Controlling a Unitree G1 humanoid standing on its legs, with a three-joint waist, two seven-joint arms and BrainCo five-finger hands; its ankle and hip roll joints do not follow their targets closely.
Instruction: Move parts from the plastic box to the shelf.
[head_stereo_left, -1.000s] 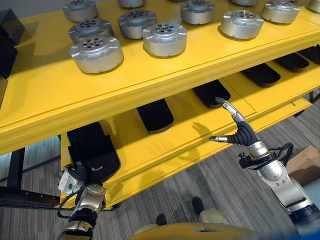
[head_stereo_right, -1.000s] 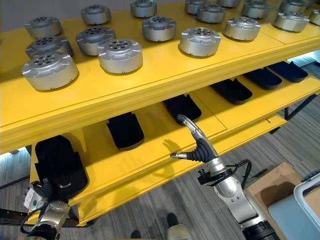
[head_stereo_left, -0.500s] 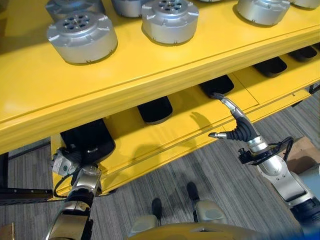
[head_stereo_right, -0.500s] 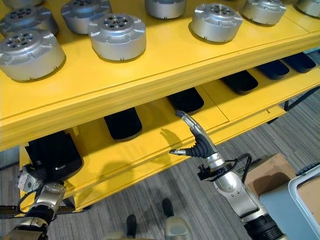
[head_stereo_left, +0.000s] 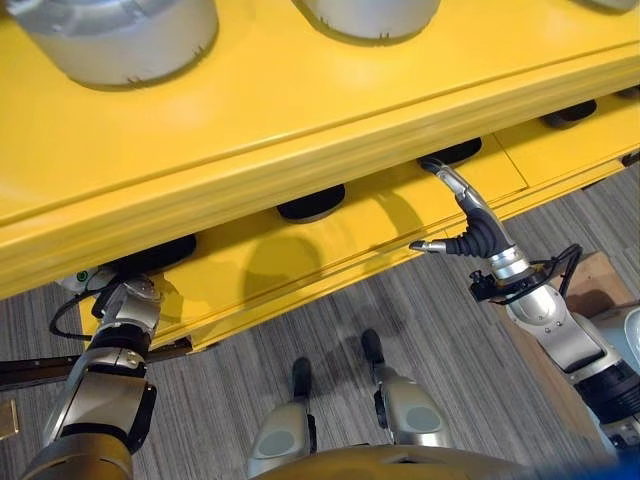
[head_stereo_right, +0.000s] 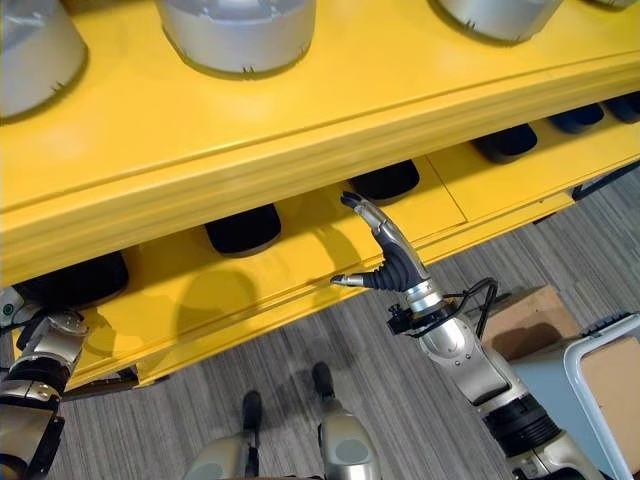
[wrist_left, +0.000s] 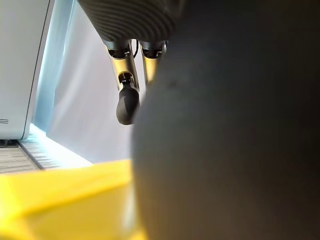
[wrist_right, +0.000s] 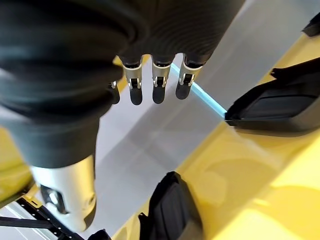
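Yellow metal shelf, two tiers seen from above: silver round motor housings along the upper tier, black moulded parts along the lower tier, mostly tucked under the upper tier's front lip. From the lower tier's left end toward its right: one black part near the left front corner, a second toward the middle, a third just right of the middle, others farther toward the right end.

Right hand raised over the lower tier's front edge, fingers straight and together, reaching in toward the third black part, thumb spread out sideways; nothing held. Whether the fingertips touch that part: cannot tell. Same hand in the right wrist view, fingers extended in a row over the yellow tier, black parts lying beyond them.

Left hand at the lower tier's left front corner, up against the black part there. Dark bulk close against the left wrist camera, one dark fingertip visible beside it; curled or straight, cannot tell.

Grey plastic box on the floor, at the robot's right, well apart from the shelf; brown cardboard box just beside it.
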